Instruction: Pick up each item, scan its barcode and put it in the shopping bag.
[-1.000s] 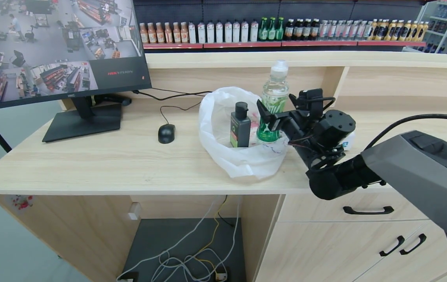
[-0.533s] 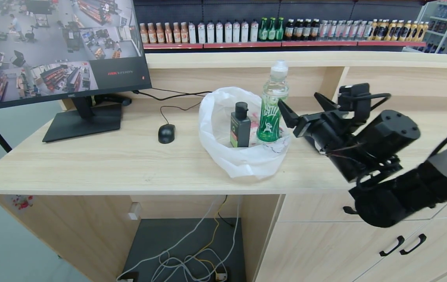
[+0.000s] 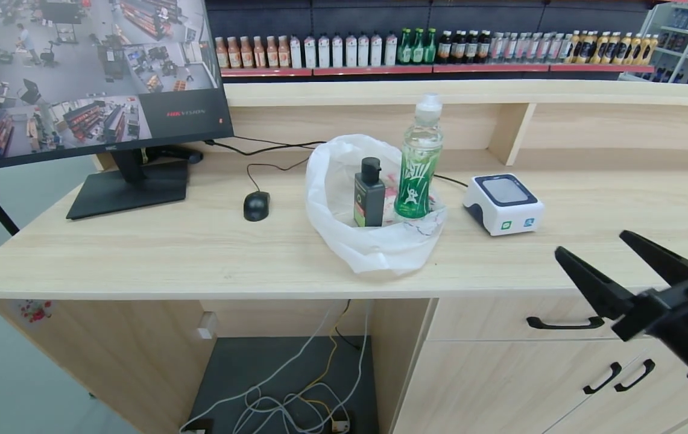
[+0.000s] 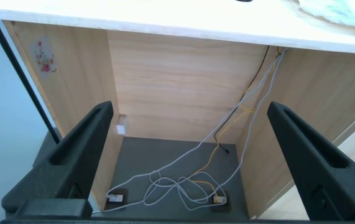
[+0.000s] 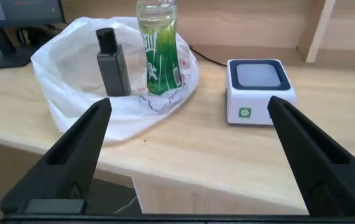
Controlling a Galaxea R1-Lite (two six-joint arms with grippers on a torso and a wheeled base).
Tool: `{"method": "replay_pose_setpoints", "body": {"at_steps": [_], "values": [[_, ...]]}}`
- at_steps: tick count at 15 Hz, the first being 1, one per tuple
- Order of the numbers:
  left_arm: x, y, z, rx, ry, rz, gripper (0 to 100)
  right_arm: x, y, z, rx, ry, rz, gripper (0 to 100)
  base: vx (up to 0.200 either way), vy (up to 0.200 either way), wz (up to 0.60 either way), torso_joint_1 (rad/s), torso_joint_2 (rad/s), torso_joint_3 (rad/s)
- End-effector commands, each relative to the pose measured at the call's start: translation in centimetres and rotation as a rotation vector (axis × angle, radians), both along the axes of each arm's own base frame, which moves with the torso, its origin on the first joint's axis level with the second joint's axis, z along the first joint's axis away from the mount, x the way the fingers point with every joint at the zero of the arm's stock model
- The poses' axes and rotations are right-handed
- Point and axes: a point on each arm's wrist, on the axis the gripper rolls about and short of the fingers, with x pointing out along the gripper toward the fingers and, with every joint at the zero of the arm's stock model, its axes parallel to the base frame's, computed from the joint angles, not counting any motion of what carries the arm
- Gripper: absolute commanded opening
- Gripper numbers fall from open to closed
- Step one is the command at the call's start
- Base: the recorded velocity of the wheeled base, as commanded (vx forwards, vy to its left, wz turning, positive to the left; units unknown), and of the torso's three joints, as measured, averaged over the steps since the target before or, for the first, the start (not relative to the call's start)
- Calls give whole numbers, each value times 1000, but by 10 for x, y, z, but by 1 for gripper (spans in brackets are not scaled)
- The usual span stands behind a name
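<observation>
Right gripper (image 3: 590, 242) sits at the lower right of the head view, its two black, wedge-shaped fingers (image 3: 588, 283) spread wide with nothing between them. It is well apart from the shopping bag (image 3: 374, 250), which lies up and to the left of it, near the centre of the frame, on the pale wood-grain counter (image 3: 138, 247). The bag is thin, translucent white plastic, crumpled and slumped open so that its rim forms a loose ring. Inside it two items stand upright side by side: a tall green bottle (image 3: 417, 175) of clear plastic with a white cap and a printed green label, and to its left a shorter dark bottle (image 3: 369, 196), flat-sided with a black cap. Just right of the bag, between it and the right gripper, rests the scanner (image 3: 503, 204), a small white box with rounded corners and a dark-framed, glossy top window. Left gripper (image 4: 189, 107) is also spread wide and empty; its wrist view faces the recess under the counter, where white and yellow cables (image 4: 183, 186) lie tangled on a dark floor. Left of the bag sit a rounded black mouse (image 3: 256, 205) and, at the upper left, a flat monitor (image 3: 78, 78) on a black stand.
</observation>
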Motion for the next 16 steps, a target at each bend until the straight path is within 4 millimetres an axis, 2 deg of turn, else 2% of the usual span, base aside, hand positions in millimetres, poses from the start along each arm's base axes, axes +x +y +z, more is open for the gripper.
{"method": "replay_pose_setpoints", "body": {"at_steps": [1,6,9,10,12,13,16], "values": [[0,0,0,0,-1,1,100,-31,-12,7,28,-78,-20,100,0,0,0,0,0,0],[0,0,0,0,-1,1,100,-47,-18,11,68,-78,-35,100,0,0,0,0,0,0],[0,0,0,0,-1,1,100,-107,-37,-16,-1,99,-40,100,0,0,0,0,0,0],[0,0,0,0,-1,1,100,-138,-48,-38,-46,142,-61,100,0,0,0,0,0,0],[0,0,0,0,-1,1,100,-176,-61,-72,-130,163,-75,100,0,0,0,0,0,0],[0,0,0,-1,-2,1,100,-180,-62,-84,-160,221,-74,100,0,0,0,0,0,0],[0,0,0,-1,-1,1,100,-178,-61,-83,-133,215,-86,100,0,0,0,0,0,0]]}}
